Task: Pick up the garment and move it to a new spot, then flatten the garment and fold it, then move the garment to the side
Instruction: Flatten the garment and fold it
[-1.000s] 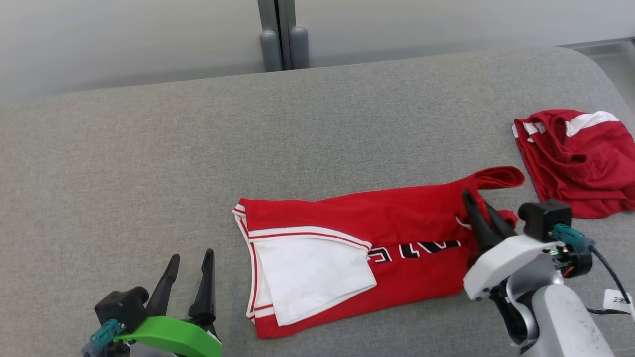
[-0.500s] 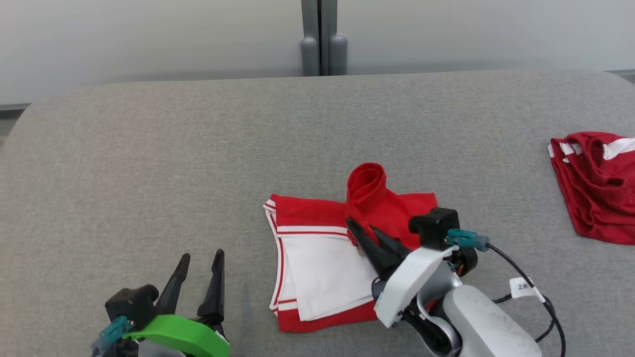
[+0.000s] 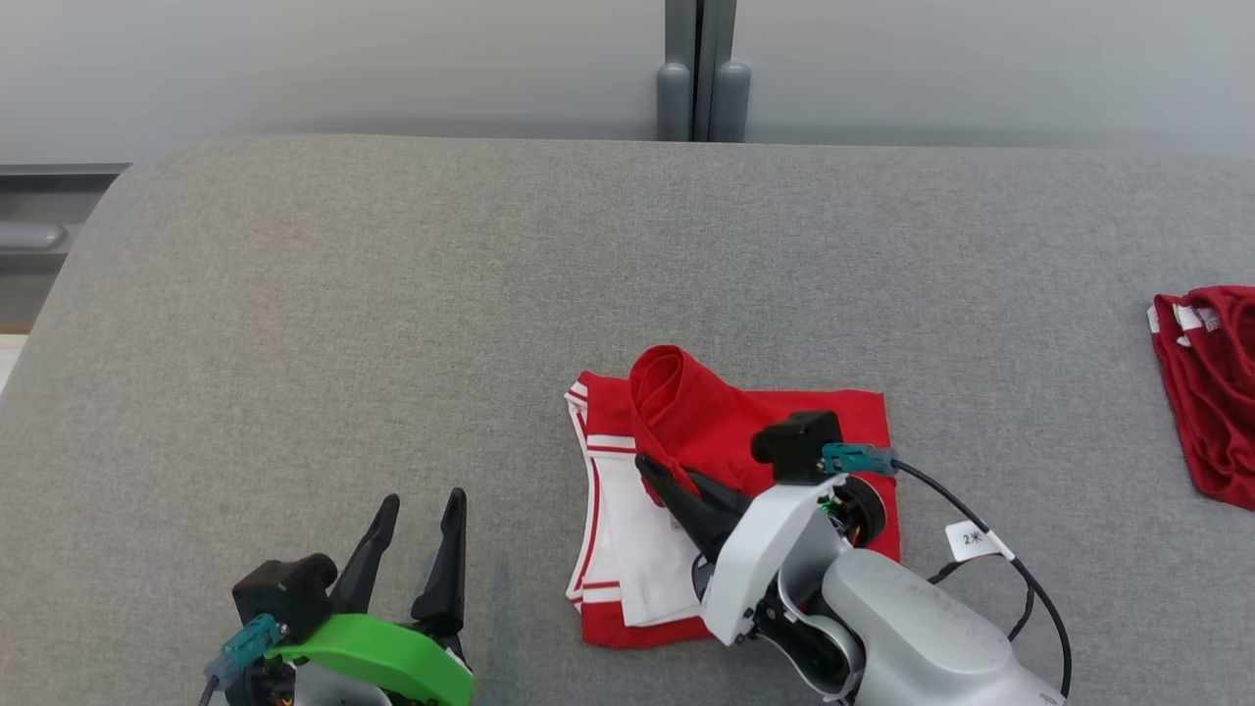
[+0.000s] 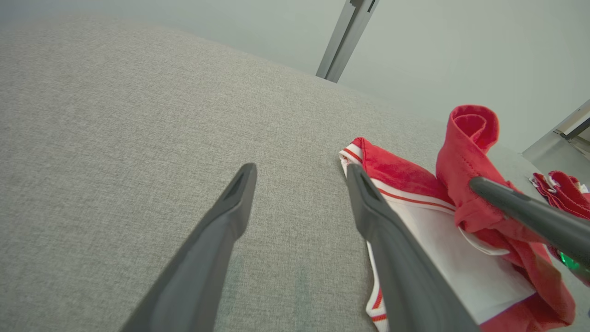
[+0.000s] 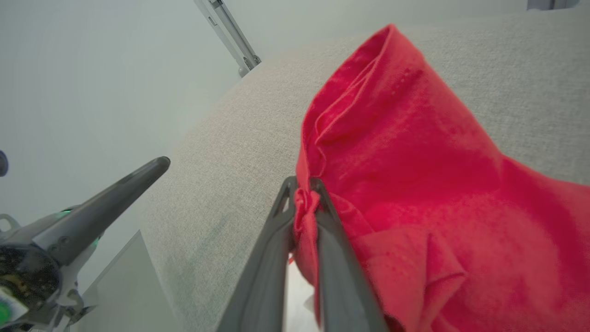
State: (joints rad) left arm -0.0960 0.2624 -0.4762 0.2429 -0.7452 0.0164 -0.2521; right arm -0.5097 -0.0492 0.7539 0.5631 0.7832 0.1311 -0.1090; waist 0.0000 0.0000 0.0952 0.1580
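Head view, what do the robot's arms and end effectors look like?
Each has two long, dark, tapered fingers. The left end effector has a bright green mount; the right end effector has a white mount, pale grey forearm, black cable and white tag.

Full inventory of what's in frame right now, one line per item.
jersey: 1, red with white panel and trim, middle of the pad, one end raised over the rest
second garment: 1, dark red with white stripe, bunched at the pad's right edge
pad: 1, grey fabric, under both garments
post: 1, grey, behind the pad's far edge
cable with tag: 1, black, white tag, on the right arm
left pincer: 1, dark fingers, green mount, open, left of the jersey
right pincer: 1, dark fingers, white mount, shut on the jersey's red edge
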